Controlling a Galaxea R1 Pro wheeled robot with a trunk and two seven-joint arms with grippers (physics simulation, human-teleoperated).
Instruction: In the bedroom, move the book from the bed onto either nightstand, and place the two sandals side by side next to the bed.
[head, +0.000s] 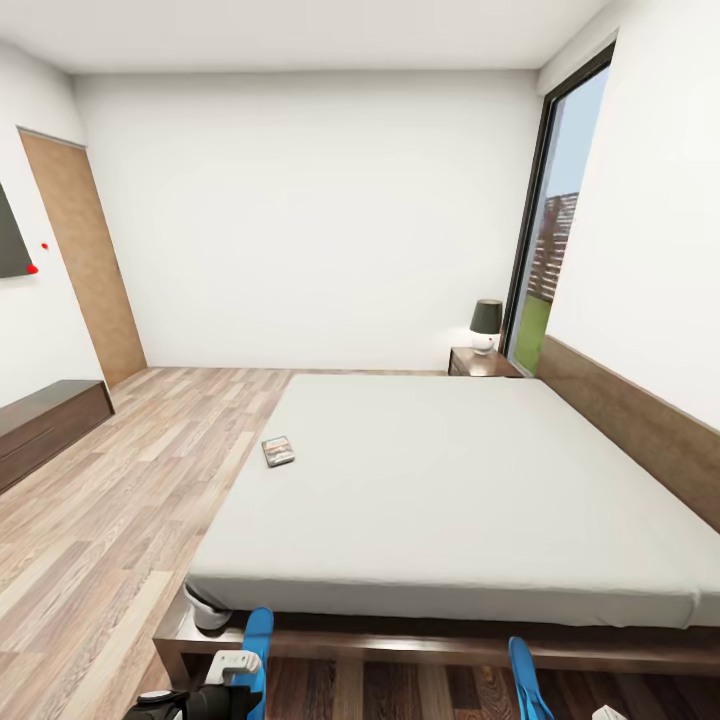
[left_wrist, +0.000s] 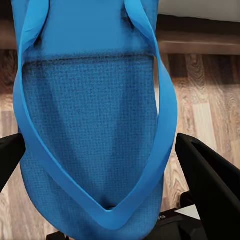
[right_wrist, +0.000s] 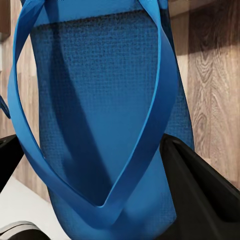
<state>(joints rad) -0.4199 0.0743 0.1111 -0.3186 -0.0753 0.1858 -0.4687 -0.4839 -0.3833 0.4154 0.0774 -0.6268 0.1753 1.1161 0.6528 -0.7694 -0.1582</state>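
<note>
Head view: bed (head: 450, 590) fills centre and right of frame. Book (head: 278, 451) lies flat on the mattress near its left edge, mid-frame. Nightstand (head: 482, 363) with lamp (head: 486, 325) at upper right, beside the window (head: 555, 225). My left gripper (left_wrist: 100, 165) is clamped on the left sandal (left_wrist: 95, 125), seen at bottom left of frame. My right gripper (right_wrist: 95, 165) is clamped on the right sandal (right_wrist: 100, 115), bottom right of frame. Both sandals are just in front of the bed frame, well apart.
</note>
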